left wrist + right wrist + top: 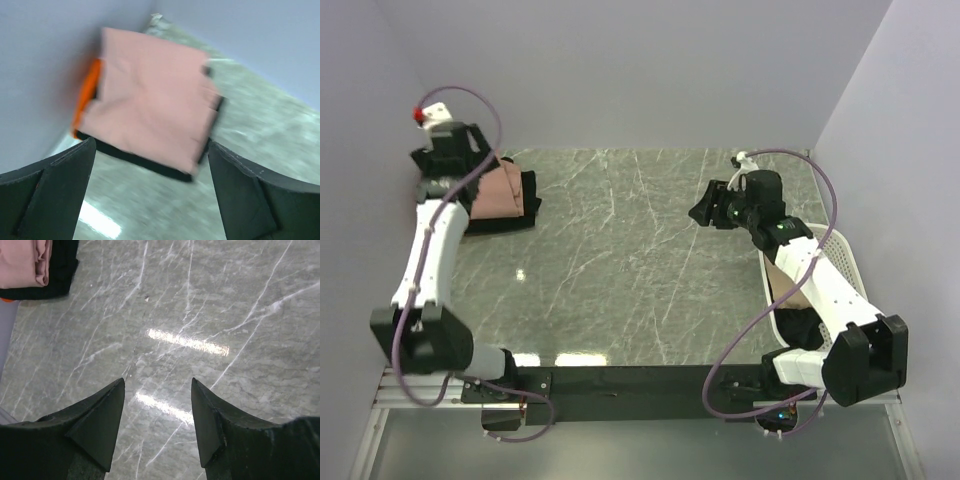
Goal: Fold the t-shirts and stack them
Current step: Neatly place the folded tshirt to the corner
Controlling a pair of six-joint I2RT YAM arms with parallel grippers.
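The left end effector (151, 145) hangs wide open and empty above the folded pink tee (150, 100), which tops the black tee (150, 167) and orange tee (86, 97) in the counter's (620, 260) far-left corner, so placing looks done and next it should lift straight clear, while the right end effector (157, 385) gapes open, idle.

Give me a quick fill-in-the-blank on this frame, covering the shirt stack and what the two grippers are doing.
1. The topmost t-shirt in the stack is ____ in colour.
2. Below it lies the black t-shirt; the third t-shirt, peeking out at the wall side, is ____.
3. The left gripper, over the stack, has its jaws ____.
4. The right gripper, over bare table, holds ____.
Missing words: pink; orange; open; nothing.
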